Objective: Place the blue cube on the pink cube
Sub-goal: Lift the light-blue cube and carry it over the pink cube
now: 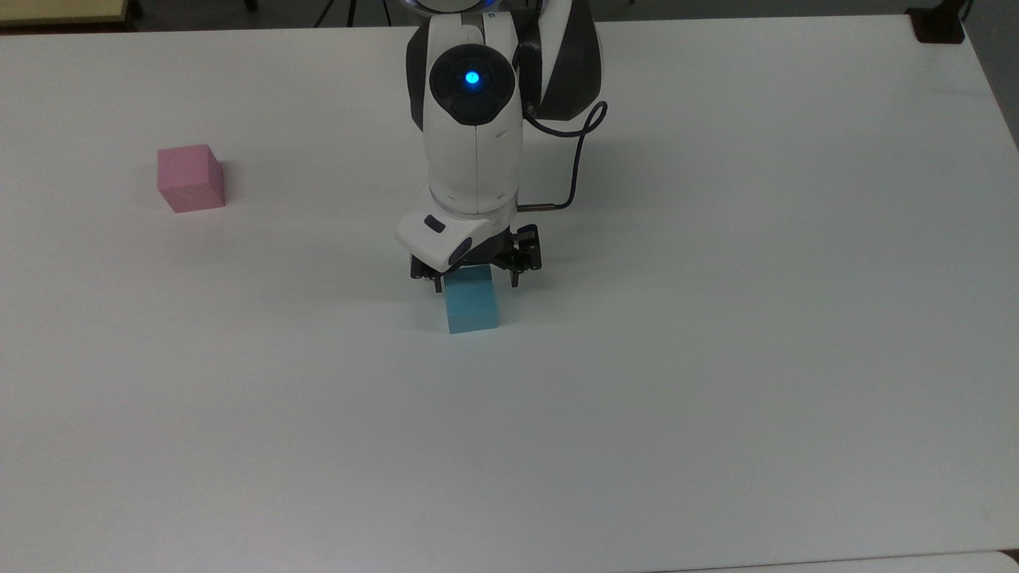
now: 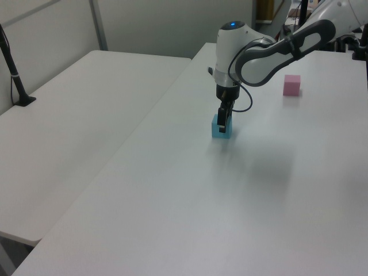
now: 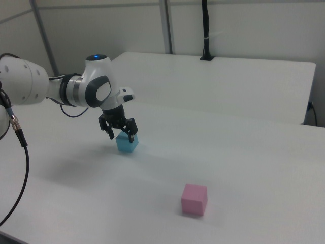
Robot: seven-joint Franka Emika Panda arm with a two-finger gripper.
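The blue cube (image 1: 473, 309) rests on the white table (image 1: 716, 358) near its middle. My gripper (image 1: 475, 285) is open and lowered over the cube, one finger on each side of its upper part, apart from its faces. In the left view the gripper (image 2: 223, 119) covers the top of the blue cube (image 2: 221, 130). The right view has the gripper (image 3: 122, 137) straddling the blue cube (image 3: 126, 144). The pink cube (image 1: 189, 177) stands alone toward the top view's left, far from the arm; it is also the pink cube (image 2: 291, 85) and the pink cube (image 3: 194, 199).
A black cable (image 1: 577, 171) loops off the wrist on the top view's right. A black mount (image 1: 939, 24) sits at the table's far right corner. In the left view a second white table (image 2: 75, 132) adjoins on the left, with a black pole (image 2: 12, 72).
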